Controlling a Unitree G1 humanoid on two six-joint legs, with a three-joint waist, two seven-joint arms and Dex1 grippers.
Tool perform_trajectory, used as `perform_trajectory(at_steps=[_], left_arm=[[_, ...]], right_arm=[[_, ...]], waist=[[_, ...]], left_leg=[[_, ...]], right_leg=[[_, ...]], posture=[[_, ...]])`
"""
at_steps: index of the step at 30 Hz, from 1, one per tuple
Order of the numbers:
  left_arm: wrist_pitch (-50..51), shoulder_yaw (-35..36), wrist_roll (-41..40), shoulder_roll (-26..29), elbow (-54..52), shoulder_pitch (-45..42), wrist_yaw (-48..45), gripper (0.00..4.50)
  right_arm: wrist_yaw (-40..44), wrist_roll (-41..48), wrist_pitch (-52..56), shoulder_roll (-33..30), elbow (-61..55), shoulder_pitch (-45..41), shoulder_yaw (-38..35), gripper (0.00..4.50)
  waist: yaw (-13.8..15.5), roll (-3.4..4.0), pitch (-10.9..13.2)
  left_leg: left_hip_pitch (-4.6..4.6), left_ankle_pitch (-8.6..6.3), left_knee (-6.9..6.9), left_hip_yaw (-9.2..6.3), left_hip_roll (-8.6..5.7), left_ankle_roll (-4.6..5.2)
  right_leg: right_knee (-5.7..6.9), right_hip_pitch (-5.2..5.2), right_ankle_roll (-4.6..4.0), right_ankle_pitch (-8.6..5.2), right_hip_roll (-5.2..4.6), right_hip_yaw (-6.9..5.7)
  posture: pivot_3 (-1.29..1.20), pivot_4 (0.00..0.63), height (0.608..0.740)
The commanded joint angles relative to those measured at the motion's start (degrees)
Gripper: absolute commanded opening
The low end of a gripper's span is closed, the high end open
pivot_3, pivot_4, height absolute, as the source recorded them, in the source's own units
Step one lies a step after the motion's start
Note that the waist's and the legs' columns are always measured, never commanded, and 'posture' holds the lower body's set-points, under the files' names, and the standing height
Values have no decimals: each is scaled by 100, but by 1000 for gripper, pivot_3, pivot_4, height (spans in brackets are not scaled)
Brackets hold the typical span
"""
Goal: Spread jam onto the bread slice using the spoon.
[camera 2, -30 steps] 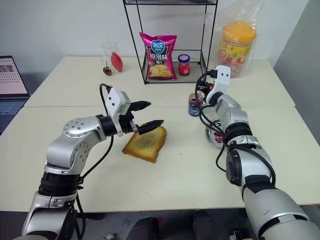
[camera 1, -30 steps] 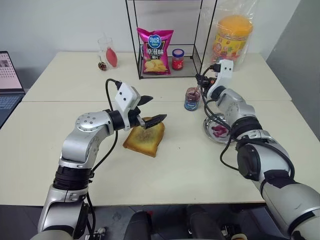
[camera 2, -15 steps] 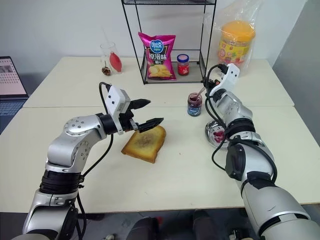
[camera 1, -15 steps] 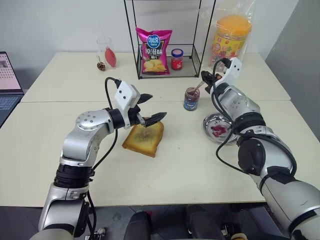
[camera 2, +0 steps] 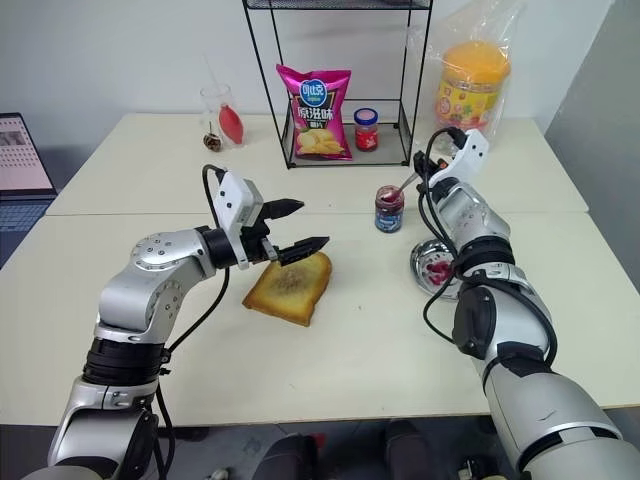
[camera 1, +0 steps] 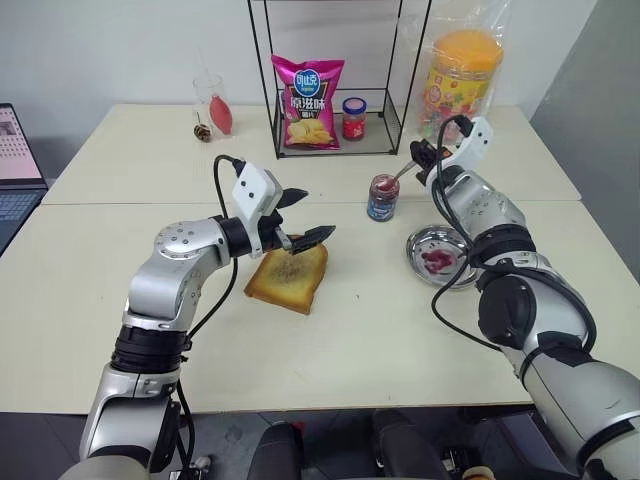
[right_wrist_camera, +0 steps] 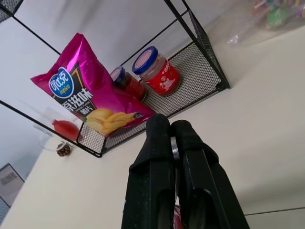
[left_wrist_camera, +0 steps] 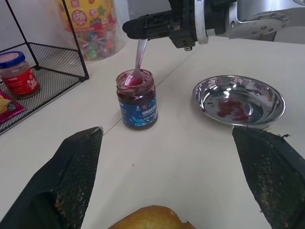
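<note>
Since a second ago my right gripper (camera 1: 418, 157) has rolled at the wrist and shifted a little toward the robot's right, so the spoon (left_wrist_camera: 139, 61) it carries leans differently over the open jam jar (camera 1: 383, 197); the left arm has not moved. The right fingers are pressed together on the spoon's thin handle. From the left wrist view the spoon is a slim silver piece, its bowl sunk in the jar's mouth among the jam (left_wrist_camera: 129, 79), which looks dark red-purple and glossy. Its long axis runs steeply: bowl down in the jar, handle rising up and toward the robot's right into the gripper.

My left gripper (camera 1: 303, 217) hovers with its two fingers spread wide and nothing between them, well above the far edge of the bread slice (camera 1: 291, 273). The slice lies flat on the table (camera 1: 360, 330), golden-brown with a darker crust and a dull smear at its centre.

The steel dish (camera 1: 440, 258) sits near the jar, on the robot's right of the bread, with red blobs in it. Behind the jar, the wire rack (camera 1: 340, 100) holds a pink chip bag (camera 1: 310, 102) and a blue-capped jar (camera 1: 354, 118).
</note>
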Motion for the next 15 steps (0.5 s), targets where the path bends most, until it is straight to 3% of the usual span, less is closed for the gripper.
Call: perform_trajectory(at_steps=[1, 15], left_arm=[[-156, 30, 18, 30, -57, -113, -25, 4500], [-296, 38, 93, 94, 104, -169, -57, 4500]], right_arm=[[-158, 300, 126, -61, -75, -332, -265, 74], [-747, 818, 377, -149, 61, -390, -877, 74]], waist=[[0, 0, 0], [-3, 0, 0]], left_leg=[[0, 0, 0, 1, 0, 0], [-1, 0, -2, 1, 0, 0]], right_leg=[[0, 0, 0, 0, 0, 0], [-2, 0, 0, 0, 1, 0]], posture=[[0, 150, 740], [0, 150, 740]])
